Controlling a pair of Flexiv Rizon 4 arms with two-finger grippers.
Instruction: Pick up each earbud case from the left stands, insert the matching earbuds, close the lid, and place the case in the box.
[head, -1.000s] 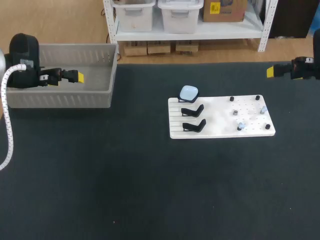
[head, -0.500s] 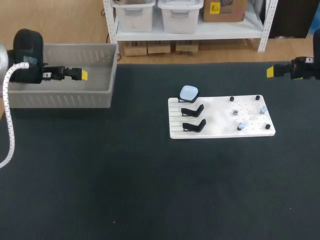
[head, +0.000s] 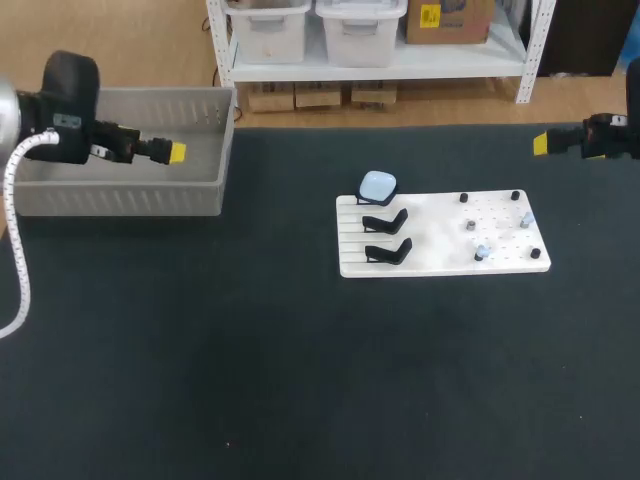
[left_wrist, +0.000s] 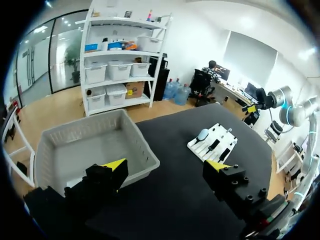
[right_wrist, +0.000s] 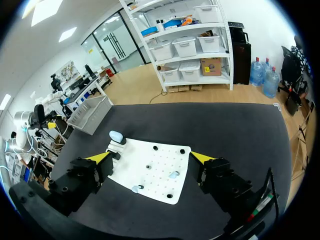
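**One case on its stand, both jaws released and far off**

The pale blue earbud case (head: 377, 184) leans on the farthest of the three stands, on the left part of the white board (head: 440, 262). The other two black stands (head: 385, 220) nearer the front are bare. On the board's peg side sit small pale pieces (head: 481, 250), likely the earbuds, though they are too small to be sure. The board lies on the bench (head: 250, 380) right of middle, toward the far edge. The grey box (head: 120, 200) is at the far-left corner.

The left jaws hang over the box, well apart from the case. Their yellow tips (left_wrist: 116, 164) are spread wide with nothing between them. The right jaws are at the far-right edge, off the board, also released and empty, tips (right_wrist: 99, 157) wide apart.

Judgement: the pick of this case is not yet begun.

Risks:
- The case only leans on its stand, so a skewed approach could knock it off or push it flat onto the board.
- A pinch on the rounded lid may slip.
- The earbuds are tiny, so they are easy to drop or seat crooked, and then the lid won't shut.
- With both arms working over one small board, they could clash.
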